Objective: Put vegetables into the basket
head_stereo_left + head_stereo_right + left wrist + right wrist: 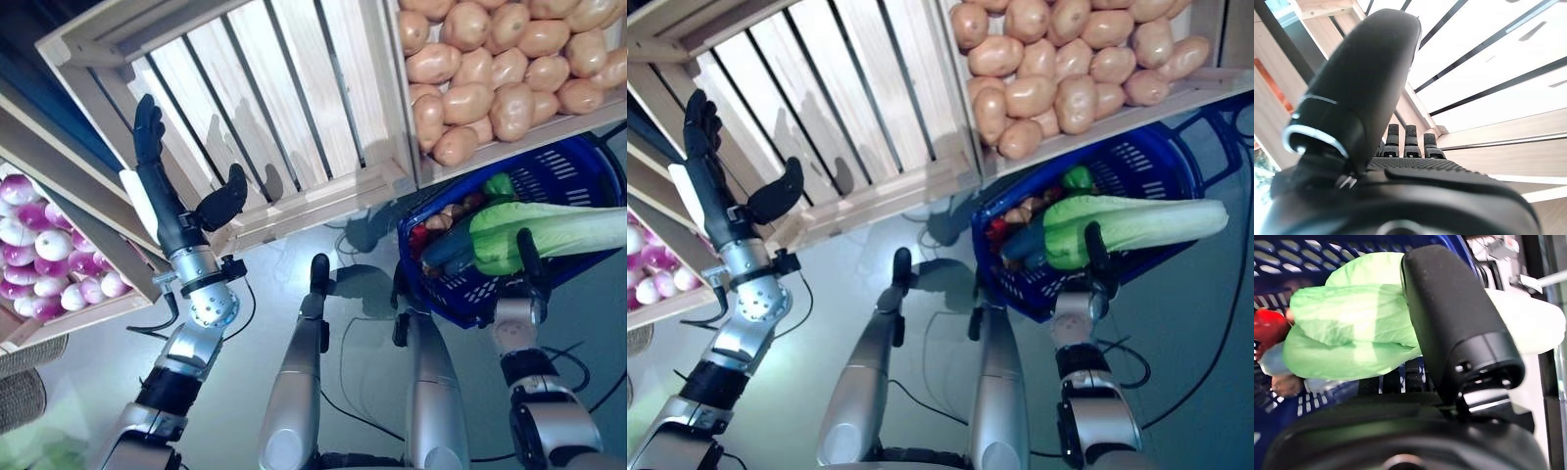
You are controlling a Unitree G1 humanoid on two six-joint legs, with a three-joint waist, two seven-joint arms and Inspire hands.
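Observation:
The blue basket [588, 162] stands on the floor under the stand's right crate. It holds a red vegetable [419, 238], a green one [500, 184], a dark long one [451, 251] and brownish ones. My right hand [529, 262] is shut on a long pale green leafy cabbage [558, 230], which lies across the basket's top and sticks out past its right rim. In the right wrist view the thumb [1449, 318] lies over the cabbage [1352, 328]. My left hand [162, 196] is open and empty, raised against the front of a slatted wooden crate [294, 88].
The wooden stand's lower edge [323, 201] overhangs the floor between my hands. A side shelf [88, 313] of the stand is at the left, close to my left arm. Grey floor [294, 259] lies below the stand.

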